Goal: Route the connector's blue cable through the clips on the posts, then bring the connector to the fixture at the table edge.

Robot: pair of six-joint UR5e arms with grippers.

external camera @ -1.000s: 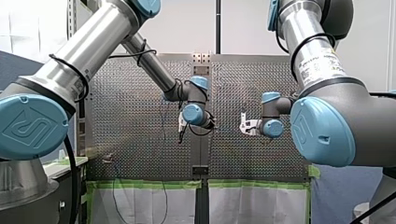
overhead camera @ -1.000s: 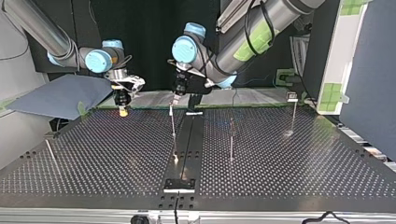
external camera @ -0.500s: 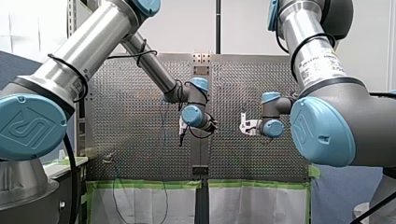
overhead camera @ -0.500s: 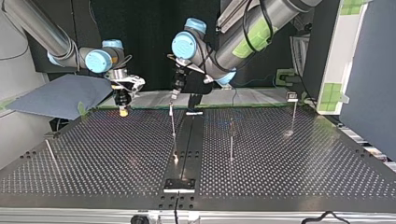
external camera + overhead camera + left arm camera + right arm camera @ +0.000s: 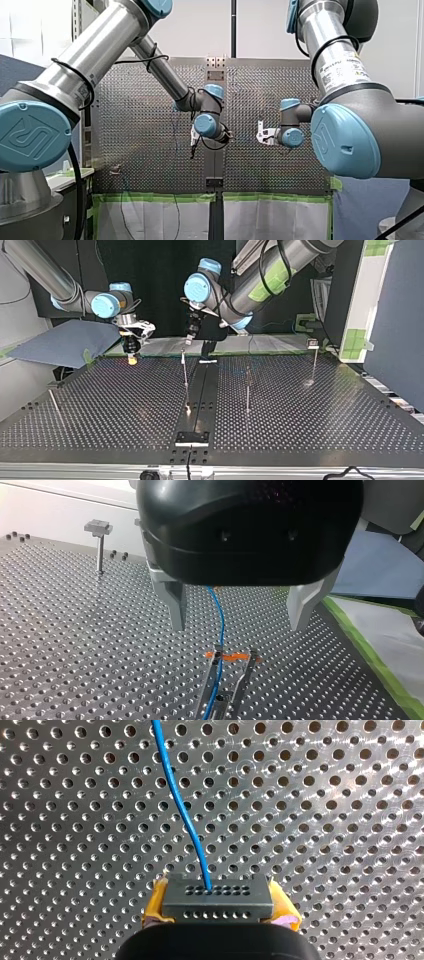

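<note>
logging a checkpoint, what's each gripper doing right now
Left gripper: open around the blue cable, not gripping it.
Right gripper: shut on the connector.

This is a robotics laboratory cell, not a home or a shop: my left arm (image 5: 85, 60) and my right arm (image 5: 345, 65), both bare-metal industrial arms with blue joint caps, reach over a perforated table (image 5: 100, 405) of metal drilled all over with a regular grid of holes. Thin metal posts (image 5: 185, 380) stand upright on that grid. Green tape (image 5: 155, 196) runs along the table's edge nearest the arms, and a plain white wall (image 5: 200, 30), a dark backdrop (image 5: 150, 270) and a blue-grey partition (image 5: 395, 330) close the space in.
</note>
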